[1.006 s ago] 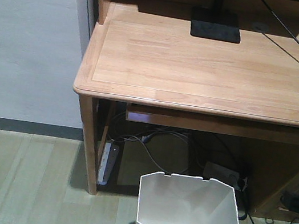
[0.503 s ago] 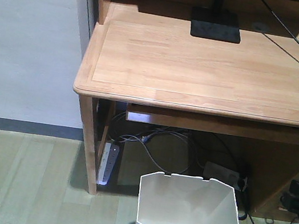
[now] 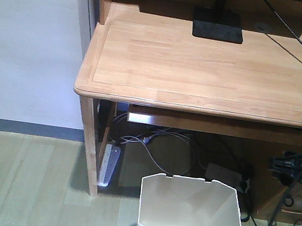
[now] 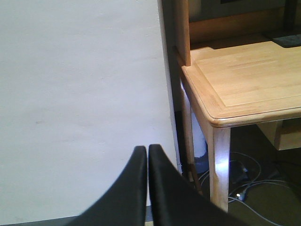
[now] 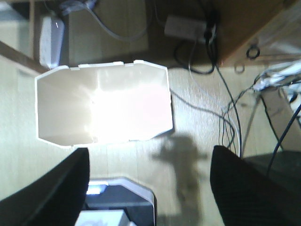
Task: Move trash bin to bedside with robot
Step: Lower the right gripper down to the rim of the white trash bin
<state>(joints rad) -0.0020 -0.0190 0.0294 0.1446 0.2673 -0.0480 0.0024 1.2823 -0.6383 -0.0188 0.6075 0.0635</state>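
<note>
1. the right pincer (image 5: 150, 157) is spread wide, and nothing is held between its fingers (image 5: 51, 188).
2. the bin (image 5: 103, 103) is seen below and ahead of this pincer with its open mouth turned up. it is set off toward the finger at the view's left edge and is touched by neither finger.
3. the bin is stood upright on the floor (image 5: 19, 117). its inside is washed out by glare, so its contents cannot be told.
4. beyond the bin from the right pincer, a power strip (image 5: 51, 40) and an adapter (image 5: 186, 26) are laid on the floor. cables (image 5: 230, 122) are strewn on the side of the other finger.
5. in the front view the right arm (image 3: 296, 168) is seen at the right edge, below the front edge of the counter (image 3: 205, 70). it is held up and to the right of the bin, apart from it.
6. the left pincer (image 4: 146, 149) is closed, its fingers pressed together, and nothing is gripped.
7. a pale wall (image 4: 70, 94) is faced by the left pincer. the counter's corner is seen ahead of it and to its right, well apart.
</note>
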